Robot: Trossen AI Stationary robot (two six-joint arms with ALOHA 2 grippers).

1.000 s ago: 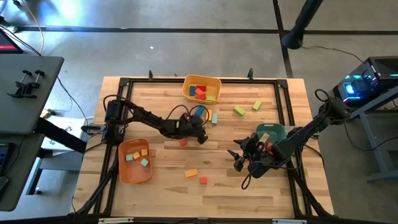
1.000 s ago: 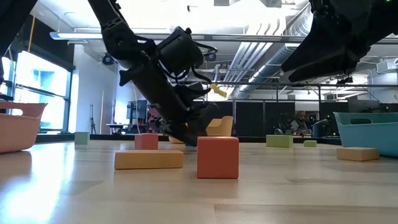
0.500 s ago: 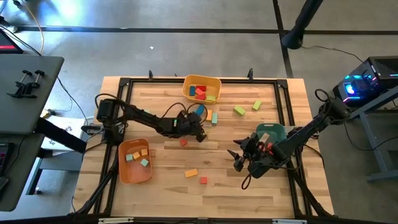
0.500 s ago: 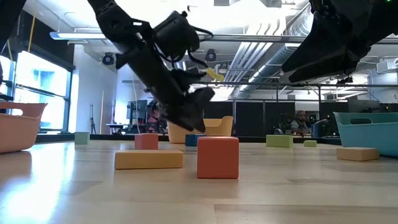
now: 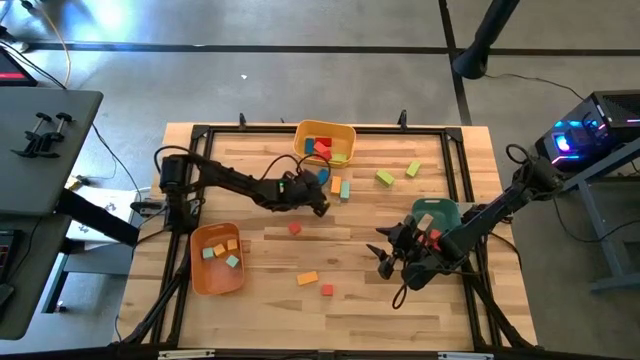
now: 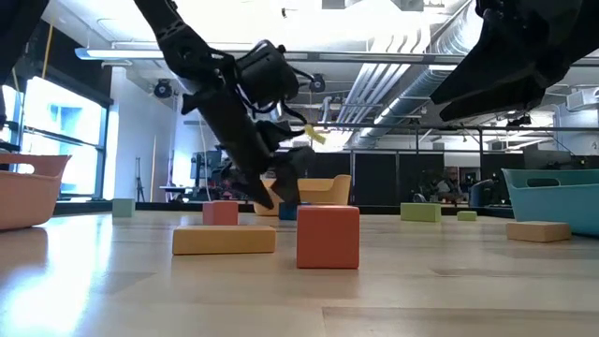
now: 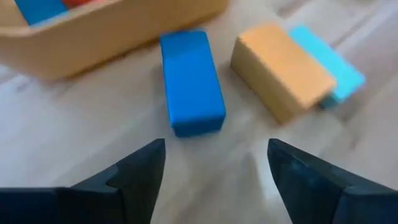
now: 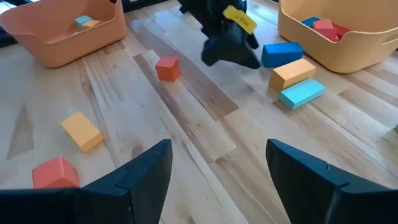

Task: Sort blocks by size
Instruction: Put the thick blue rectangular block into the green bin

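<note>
My left gripper [image 5: 320,207] hovers open just near of a blue block [image 7: 191,84], its fingers standing a little short of the block's near end and touching nothing. A tan block [image 7: 283,71] and a teal block [image 7: 329,62] lie side by side next to the blue one. All three rest flat on the table beside the yellow bin [image 5: 325,140], which holds red, blue and green blocks. A small red cube [image 5: 295,228] lies just near of the gripper. My right gripper [image 5: 383,258] waits open above the table, left of the teal bin [image 5: 435,215].
An orange bin [image 5: 217,258] with a few small blocks stands at the near left. An orange block [image 5: 307,278] and a red cube [image 5: 327,290] lie near the front edge. Two green blocks [image 5: 385,177] [image 5: 413,169] lie at the far right.
My left gripper has risen a little and gone toward the table's far edge, away from the small red cube and toward the blue block, and its fingers have spread wider. The red cube stays where it was. My right arm has kept still.
</note>
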